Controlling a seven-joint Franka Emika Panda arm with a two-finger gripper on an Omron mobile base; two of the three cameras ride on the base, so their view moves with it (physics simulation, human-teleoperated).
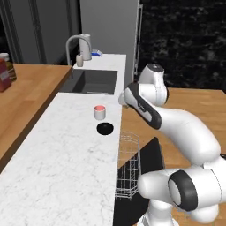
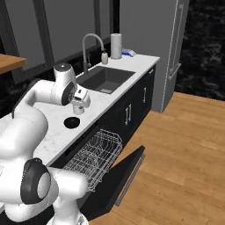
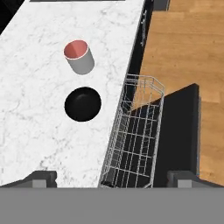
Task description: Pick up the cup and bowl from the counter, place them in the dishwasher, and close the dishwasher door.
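Note:
The cup (image 3: pixel 79 57), white with a pinkish-red inside, stands upright on the white marble counter (image 3: pixel 35 131). The black bowl (image 3: pixel 83 103) lies just nearer the hand, close to the counter's edge; both also show in the left base view, cup (image 1: pixel 100 112) and bowl (image 1: pixel 105 128). My gripper (image 3: pixel 111 178) hovers above the counter's edge, open and empty, its fingertips (image 3: pixel 40 178) spread wide. The dishwasher's white wire rack (image 3: pixel 135 135) is pulled out below the counter over the lowered dark dishwasher door (image 3: pixel 181 127).
A dark sink (image 1: pixel 90 81) with a curved faucet (image 1: pixel 75 44) sits further along the counter. A brown wooden surface (image 1: pixel 26 97) with jars lies to the left. The open door (image 2: pixel 125 173) juts out over the wood floor (image 2: pixel 184 145).

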